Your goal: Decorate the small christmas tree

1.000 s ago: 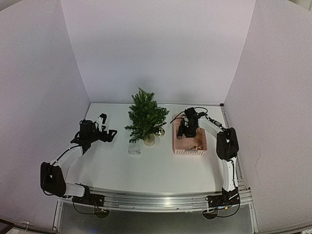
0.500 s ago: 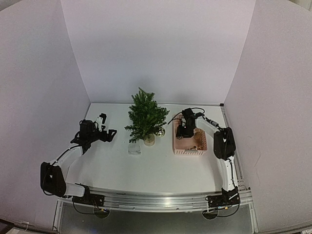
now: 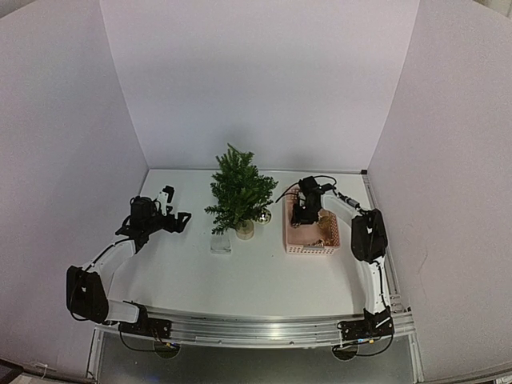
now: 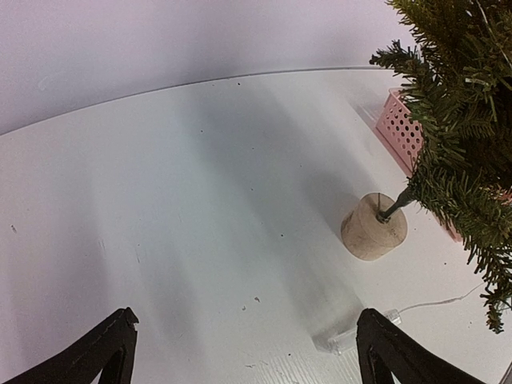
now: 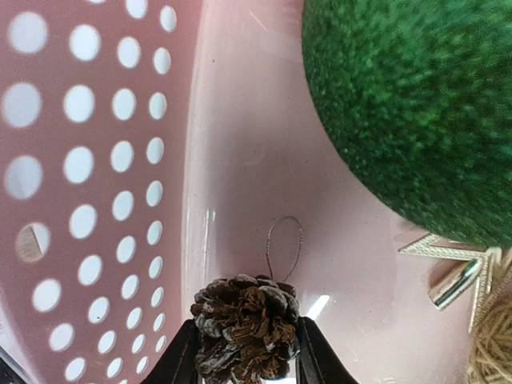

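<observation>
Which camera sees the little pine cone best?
The right wrist view: the pine cone looks big and sharp between the right claw fingers. From the top it's hidden inside the pink basket. The left wrist view misses it.

Top external: mounted high behind the arm bases, facing down and forward to the far wall. Distant; takes in the whole table [image 3: 256, 276], with the small christmas tree [image 3: 238, 194] at centre and the pink basket [image 3: 310, 249] to its right.

Left wrist: low over the table's left part, facing right. Tips of the left gripper [image 4: 244, 352] sit in the bottom corners.

Right wrist: inside the basket, very close, facing its floor and perforated wall. A pine cone [image 5: 244, 324] sits between the tips of the right gripper [image 5: 246, 356].

Shared: the tree appears in the top and left wrist views, the basket in all three.
</observation>
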You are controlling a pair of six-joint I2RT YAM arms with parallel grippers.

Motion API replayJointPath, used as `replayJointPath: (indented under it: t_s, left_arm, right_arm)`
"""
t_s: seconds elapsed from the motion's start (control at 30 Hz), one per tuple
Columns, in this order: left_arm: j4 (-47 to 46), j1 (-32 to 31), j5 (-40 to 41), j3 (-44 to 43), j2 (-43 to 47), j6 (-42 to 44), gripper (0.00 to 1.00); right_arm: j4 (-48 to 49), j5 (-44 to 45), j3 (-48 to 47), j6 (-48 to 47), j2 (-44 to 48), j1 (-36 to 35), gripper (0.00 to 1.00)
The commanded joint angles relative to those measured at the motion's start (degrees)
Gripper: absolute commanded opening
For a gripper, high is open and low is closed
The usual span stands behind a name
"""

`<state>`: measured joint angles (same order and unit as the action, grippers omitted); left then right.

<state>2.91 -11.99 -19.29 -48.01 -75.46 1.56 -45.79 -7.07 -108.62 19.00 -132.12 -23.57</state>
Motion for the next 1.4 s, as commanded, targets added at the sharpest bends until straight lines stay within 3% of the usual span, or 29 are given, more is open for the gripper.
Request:
replayJointPath:
  t_s: [0.0,0.23,0.4,0.83,1.0,1.17,1.37]
  left_arm:
    - [-2.29,0.31,-0.05,-1.63,0.22,0.71,0.95]
    - [-2.67,0.31,-1.01,-0.96,0.55,0.47,0.95]
    - [-4.95,0.33,-2.05,-0.60,0.82,0.29,0.95]
    - [-5.45,0.32,-4.11,-0.98,4.04,4.19,0.95]
    - [-5.20,0.33,-5.18,-2.23,4.56,7.78,0.95]
    - [-5.91,0.32,-7.36,-1.96,4.37,6.43,0.95]
    - [-5.55,0.30,-7.65,-1.61,4.61,5.49,0.95]
  right_arm:
    - [-0.51,1.63,-0.23,-0.43,9.28,-0.07,0.26]
    - [-1.58,-3.94,-0.15,-8.69,19.69,-0.04,0.28]
    - [-3.39,-17.55,-2.39,-14.57,25.01,0.12,0.30]
    - [-3.25,-37.94,-9.86,-15.80,26.24,0.25,0.32]
    - [-3.18,-38.58,-11.30,-16.96,26.31,0.20,0.32]
    - [-2.23,-31.06,-13.01,-18.12,24.19,0.23,0.30]
    - [-0.96,-31.12,-18.28,-18.28,19.39,-0.25,0.29]
